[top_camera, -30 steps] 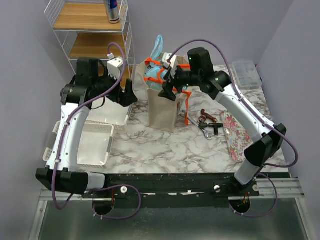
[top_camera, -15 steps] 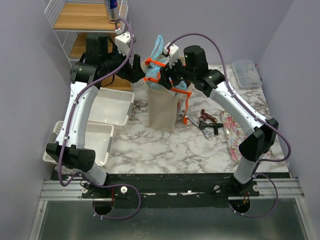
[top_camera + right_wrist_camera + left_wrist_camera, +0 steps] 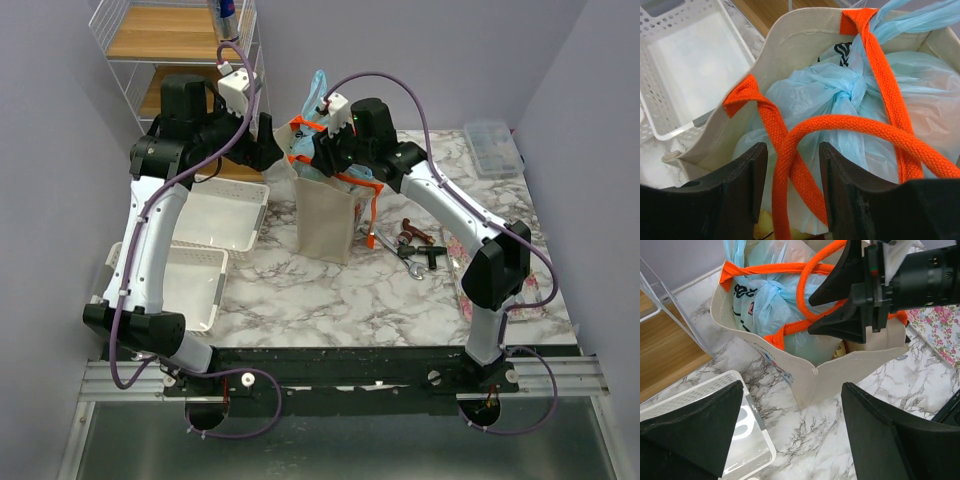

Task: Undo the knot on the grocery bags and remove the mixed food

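The beige canvas tote (image 3: 328,215) stands upright on the marble table, its orange handles (image 3: 345,180) looped over its mouth. Inside it lies the light-blue plastic bag (image 3: 840,150), tied in a knot (image 3: 842,92) that also shows in the left wrist view (image 3: 774,292). My right gripper (image 3: 790,150) is open just above the tote's mouth, and an orange handle loop (image 3: 855,125) runs between its jaws without being pinched. My left gripper (image 3: 792,390) is open and empty, by the tote's left corner (image 3: 812,372). A yellow item (image 3: 762,230) peeks out under the blue bag.
Two white baskets (image 3: 230,215) (image 3: 180,290) sit left of the tote. A wire shelf (image 3: 180,50) at the back left holds a blue-silver can (image 3: 226,20). Metal tools (image 3: 415,245), a floral tray (image 3: 475,265) and a clear box (image 3: 490,148) lie on the right.
My left arm has swung up from over the baskets to the tote's left side. My right gripper has moved lower over the tote's mouth, around the handle loop.
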Tool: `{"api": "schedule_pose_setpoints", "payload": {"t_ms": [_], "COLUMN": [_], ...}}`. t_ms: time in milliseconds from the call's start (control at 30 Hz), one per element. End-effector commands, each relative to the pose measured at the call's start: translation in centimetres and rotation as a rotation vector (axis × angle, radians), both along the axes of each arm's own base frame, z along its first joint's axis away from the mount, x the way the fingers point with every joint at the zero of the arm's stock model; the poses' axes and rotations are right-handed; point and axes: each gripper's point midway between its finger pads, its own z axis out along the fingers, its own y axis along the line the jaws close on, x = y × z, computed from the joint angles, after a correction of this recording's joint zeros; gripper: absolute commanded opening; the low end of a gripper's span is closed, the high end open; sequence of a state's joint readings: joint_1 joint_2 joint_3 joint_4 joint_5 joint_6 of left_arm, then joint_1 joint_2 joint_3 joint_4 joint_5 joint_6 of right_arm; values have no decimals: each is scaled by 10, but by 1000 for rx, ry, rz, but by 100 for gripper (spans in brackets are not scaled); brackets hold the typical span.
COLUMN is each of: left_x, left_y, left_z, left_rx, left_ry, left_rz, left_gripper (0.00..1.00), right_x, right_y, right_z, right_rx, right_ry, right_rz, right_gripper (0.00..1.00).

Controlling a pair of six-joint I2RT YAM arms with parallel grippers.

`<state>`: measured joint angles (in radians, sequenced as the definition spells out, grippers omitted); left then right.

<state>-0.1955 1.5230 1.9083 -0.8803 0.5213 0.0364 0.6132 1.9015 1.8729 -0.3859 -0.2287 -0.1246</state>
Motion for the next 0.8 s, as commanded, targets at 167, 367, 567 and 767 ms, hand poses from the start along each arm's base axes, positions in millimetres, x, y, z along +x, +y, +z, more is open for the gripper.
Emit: {"api": "schedule_pose_setpoints", "payload": {"t_ms": [167,367,567,767], "left_x": [-13,-12,-7,12], "left_y": [8,-4,-35,-73], "left_z": [3,8,13,3], "left_rx": [23,43,106,186], "left_ry": [-43,-142,-280,-347], "left_rz": [7,-94,-224,-303], "left_gripper": [81,78,78,76], "right_x": [-1,-18,-32,-43], "right_y": [2,-29,-97,-174], "right_z": [44,90,92,84], "right_rx": [98,126,89,37], "right_ry": [-65,-160,-186,-198], "right_rz": [-3,-84,-310,-594], "right_gripper": [27,5,6,18]}}
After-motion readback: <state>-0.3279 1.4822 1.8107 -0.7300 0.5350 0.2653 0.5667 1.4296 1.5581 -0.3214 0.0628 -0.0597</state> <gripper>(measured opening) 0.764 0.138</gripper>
